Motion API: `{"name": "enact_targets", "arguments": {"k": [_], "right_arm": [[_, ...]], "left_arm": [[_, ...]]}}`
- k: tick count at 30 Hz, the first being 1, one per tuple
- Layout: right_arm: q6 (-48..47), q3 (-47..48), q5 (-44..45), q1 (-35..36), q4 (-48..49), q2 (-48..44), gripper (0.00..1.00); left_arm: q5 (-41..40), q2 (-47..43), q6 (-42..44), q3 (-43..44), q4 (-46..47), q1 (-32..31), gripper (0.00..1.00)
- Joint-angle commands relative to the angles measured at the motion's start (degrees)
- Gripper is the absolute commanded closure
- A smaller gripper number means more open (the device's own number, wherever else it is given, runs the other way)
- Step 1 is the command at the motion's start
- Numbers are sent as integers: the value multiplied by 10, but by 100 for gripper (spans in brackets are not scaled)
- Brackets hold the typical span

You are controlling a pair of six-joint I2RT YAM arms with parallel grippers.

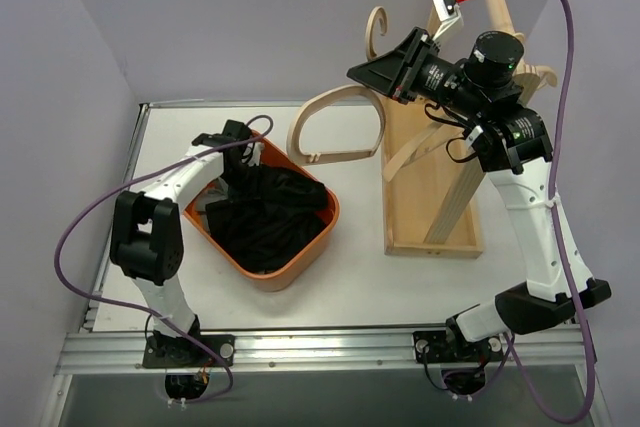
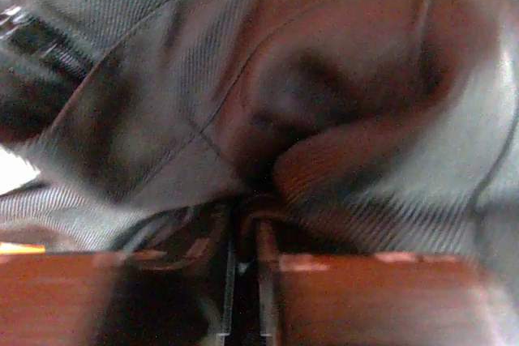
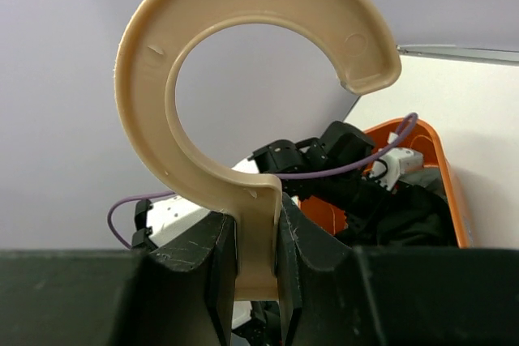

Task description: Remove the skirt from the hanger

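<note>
The black skirt lies bunched in the orange basket, off the hanger. My left gripper is down near the middle of the basket; in the left wrist view its jaws stand almost together with a fold of the dark skirt cloth bunched at their tips. The cream plastic hanger is bare and held in the air by my right gripper, which is shut on its neck just below the round hook.
A tall wooden rack stands at the right, close behind the right gripper. The basket and left arm show below the hanger in the right wrist view. Walls close in the table at the back and sides.
</note>
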Motion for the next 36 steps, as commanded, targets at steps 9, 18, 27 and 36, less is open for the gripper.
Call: {"name": "enact_targets", "arguments": {"k": [9,18,27,36], "right_arm": [[-17,0,-11,-5,7,-7,100],[-21,20,-21,-4,-12,17,100],[-48,30,-14,0,-85,51,100],[-120,109,92,78,-187,91,100]], "left_arm": [[-14,-157,-51,35,-36,2,41],[-38,-268,-111,92,-87,2,32],[27,-356,-146,185,-54,4,33],[163,-282,-259,411,-7,3,34]]}}
